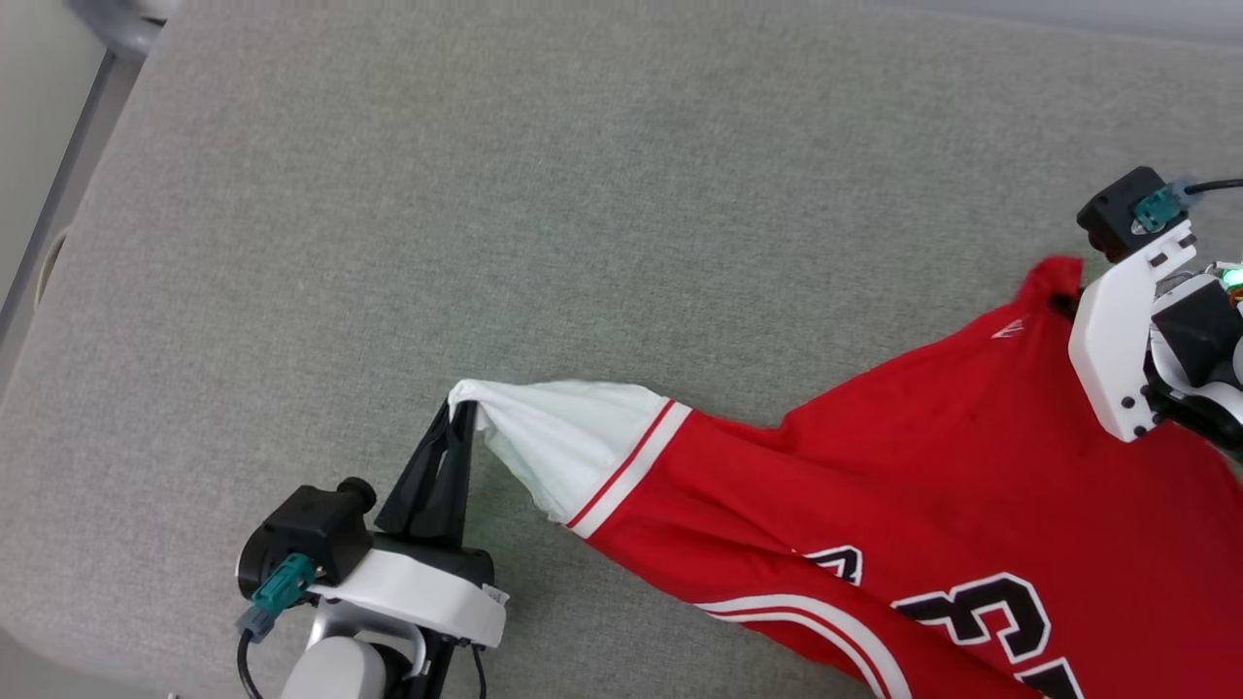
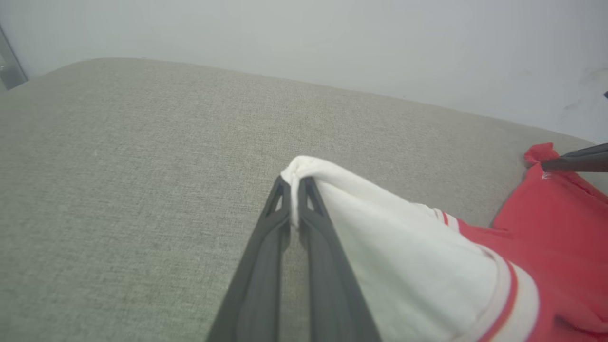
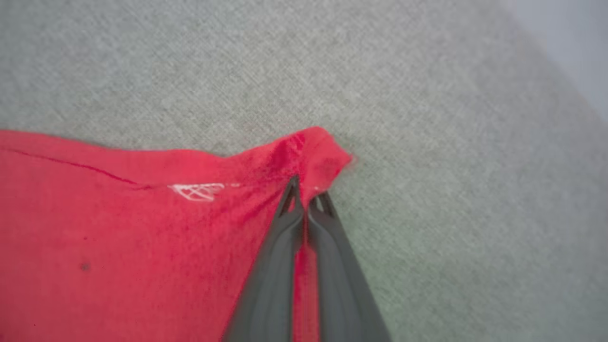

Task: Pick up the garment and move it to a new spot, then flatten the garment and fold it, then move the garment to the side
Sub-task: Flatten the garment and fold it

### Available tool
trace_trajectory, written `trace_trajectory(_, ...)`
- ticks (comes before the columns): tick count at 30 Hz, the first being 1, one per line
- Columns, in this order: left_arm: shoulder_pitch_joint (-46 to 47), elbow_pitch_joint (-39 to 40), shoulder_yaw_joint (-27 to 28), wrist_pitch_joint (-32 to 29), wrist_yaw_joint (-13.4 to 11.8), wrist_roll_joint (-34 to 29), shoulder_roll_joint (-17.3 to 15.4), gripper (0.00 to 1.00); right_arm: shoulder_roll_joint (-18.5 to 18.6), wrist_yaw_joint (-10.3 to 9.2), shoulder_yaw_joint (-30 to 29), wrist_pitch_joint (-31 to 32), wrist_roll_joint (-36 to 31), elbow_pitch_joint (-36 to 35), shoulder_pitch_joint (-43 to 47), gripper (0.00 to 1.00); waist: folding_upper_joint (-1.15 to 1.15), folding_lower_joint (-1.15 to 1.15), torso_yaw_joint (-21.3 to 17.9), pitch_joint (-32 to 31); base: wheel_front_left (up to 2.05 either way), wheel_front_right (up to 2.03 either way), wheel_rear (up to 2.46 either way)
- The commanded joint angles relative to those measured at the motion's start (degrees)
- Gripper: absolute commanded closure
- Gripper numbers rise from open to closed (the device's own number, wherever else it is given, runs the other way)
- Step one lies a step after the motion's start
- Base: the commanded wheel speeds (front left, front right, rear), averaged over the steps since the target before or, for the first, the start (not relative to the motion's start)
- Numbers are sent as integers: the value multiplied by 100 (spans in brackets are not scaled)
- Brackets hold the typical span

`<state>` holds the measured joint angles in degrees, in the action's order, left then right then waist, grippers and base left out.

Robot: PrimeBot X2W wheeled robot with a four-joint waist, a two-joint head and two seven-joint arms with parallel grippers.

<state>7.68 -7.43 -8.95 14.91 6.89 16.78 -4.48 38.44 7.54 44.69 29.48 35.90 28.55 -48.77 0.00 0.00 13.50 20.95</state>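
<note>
The garment [image 1: 903, 456], a red jersey with a white sleeve, striped trim and black-and-white lettering, hangs stretched between my two grippers over the grey cushion. My left gripper [image 1: 464, 408] is shut on the tip of the white sleeve [image 2: 380, 228], and the cloth bunches between its fingertips [image 2: 304, 190]. At the right, my right gripper [image 3: 308, 194] is shut on a red corner of the garment [image 3: 318, 152]; in the head view that corner [image 1: 1054, 277] pokes out beside the white wrist housing. The garment's lower part runs off the frame's bottom right.
The grey fabric surface [image 1: 583, 194] spreads wide to the left and behind the garment. Its rounded left edge meets a pale wall and a metal frame [image 1: 58, 194]. In the left wrist view a pale wall [image 2: 332, 42] rises behind the cushion.
</note>
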Motion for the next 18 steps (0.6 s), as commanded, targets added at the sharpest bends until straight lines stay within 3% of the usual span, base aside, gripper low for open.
trace_trajectory(1,-19,13,28,39,4,-44,-38,100,3,-10,23,-184,-28,-11,-37,100,0,0,-98,-146,0,0,0)
trace_trajectory(11,231,343,104,-5,31,-237,-590,100,-34,-10,-666,-1958,-43,-416,199,100,0,0,-535,-733,0,0,0)
trace_trajectory(18,1163,735,-4,-305,37,-246,-993,100,-203,-10,-1498,-2589,-290,-790,241,100,0,0,-815,-915,0,0,0)
